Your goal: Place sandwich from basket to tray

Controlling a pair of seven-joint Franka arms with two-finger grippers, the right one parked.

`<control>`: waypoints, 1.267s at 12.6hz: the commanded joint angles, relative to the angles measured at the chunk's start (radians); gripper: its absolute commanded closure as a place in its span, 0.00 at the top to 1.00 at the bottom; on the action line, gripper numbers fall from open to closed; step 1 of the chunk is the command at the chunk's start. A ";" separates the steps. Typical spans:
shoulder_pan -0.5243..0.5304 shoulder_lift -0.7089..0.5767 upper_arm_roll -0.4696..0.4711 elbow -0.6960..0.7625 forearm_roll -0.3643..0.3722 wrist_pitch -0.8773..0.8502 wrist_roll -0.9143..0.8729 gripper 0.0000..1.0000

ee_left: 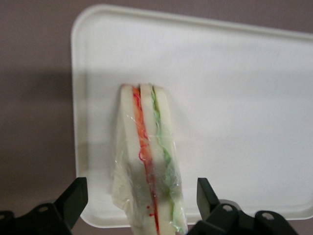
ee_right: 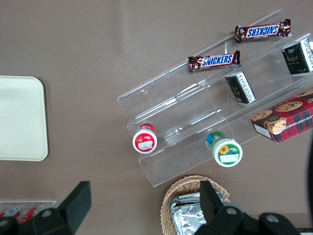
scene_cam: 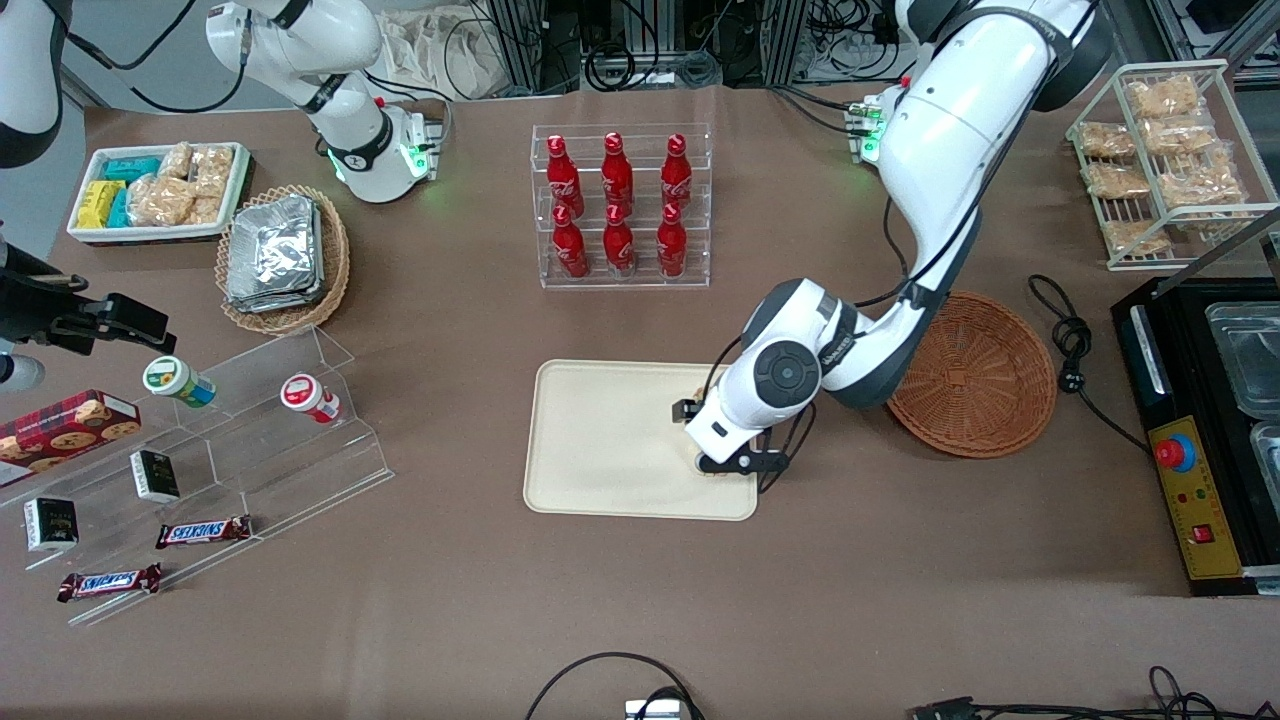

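The sandwich (ee_left: 149, 166) (wrapped in clear film) lies on the tray (ee_left: 234, 98), near the tray edge closest to the basket (scene_cam: 972, 374). The gripper (ee_left: 142, 205) hangs just above it, its fingers (ee_left: 73, 198) spread wide on either side, clear of the bread. The arm's forearm reaches down across the basket's rim, hiding part of it. A rack of red bottles (scene_cam: 619, 205) stands farther from the front camera than the tray.

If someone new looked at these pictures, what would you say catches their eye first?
Probably the six red bottles in a clear rack, farther from the front camera than the flat cream-beige tray. Next, the left arm's end effector, open over the tray's edge, with the wrapped triangular sandwich lying between its fingers, beside the reddish-brown wicker basket.
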 commanded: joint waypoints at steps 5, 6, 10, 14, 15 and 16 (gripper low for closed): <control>0.074 -0.436 0.117 -0.235 0.002 -0.089 -0.023 1.00; 0.109 -0.479 0.119 -0.238 0.001 -0.116 -0.015 1.00; 0.203 -0.669 0.136 -0.269 -0.006 -0.325 0.080 1.00; 0.233 -0.748 0.225 -0.267 -0.013 -0.431 0.208 1.00; 0.273 -0.748 0.226 -0.256 -0.033 -0.437 0.259 1.00; 0.292 -0.743 0.241 -0.247 -0.064 -0.432 0.278 1.00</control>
